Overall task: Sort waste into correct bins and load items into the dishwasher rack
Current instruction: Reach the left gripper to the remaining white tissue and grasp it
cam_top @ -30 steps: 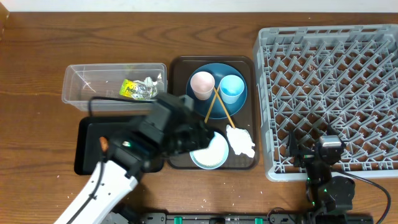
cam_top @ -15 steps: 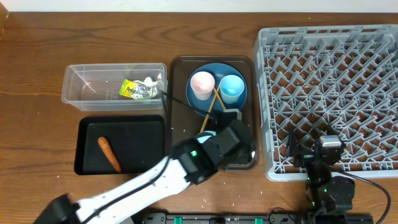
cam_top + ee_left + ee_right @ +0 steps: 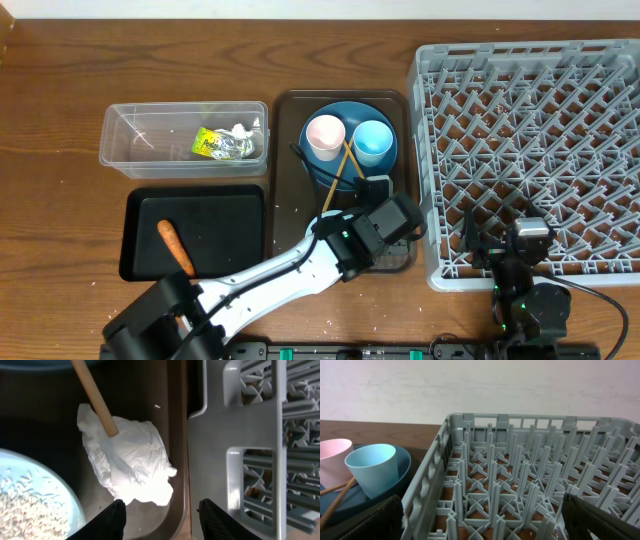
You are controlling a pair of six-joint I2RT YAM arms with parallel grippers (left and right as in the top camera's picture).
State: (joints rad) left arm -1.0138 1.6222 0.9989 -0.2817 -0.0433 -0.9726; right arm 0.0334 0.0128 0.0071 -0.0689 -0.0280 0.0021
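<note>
My left gripper (image 3: 388, 232) (image 3: 162, 522) is open and hovers just above the crumpled white paper (image 3: 130, 460) at the brown tray's lower right corner. A wooden chopstick (image 3: 95, 397) rests on the paper. The pale-blue bowl (image 3: 30, 500) holds rice grains and lies to the left. The arm hides the bowl and paper from overhead. The carrot (image 3: 175, 248) lies in the black tray (image 3: 225, 225). The clear tub (image 3: 150, 162) holds the yellow-green packet (image 3: 209, 146) and foil wrapper (image 3: 240, 138). My right gripper (image 3: 515, 240) (image 3: 485, 527) is open over the rack (image 3: 540, 120).
The brown serving tray (image 3: 288, 150) holds the dark-blue plate (image 3: 345, 112) with the pink cup (image 3: 325, 135), the light-blue cup (image 3: 373, 142) and chopsticks (image 3: 350, 168). The rack's wall (image 3: 235, 435) stands close to the right of the paper.
The left arm swung right from over the pale-blue bowl to the brown tray's lower right corner. The carrot now lies free in the black tray. The right arm has not moved.
</note>
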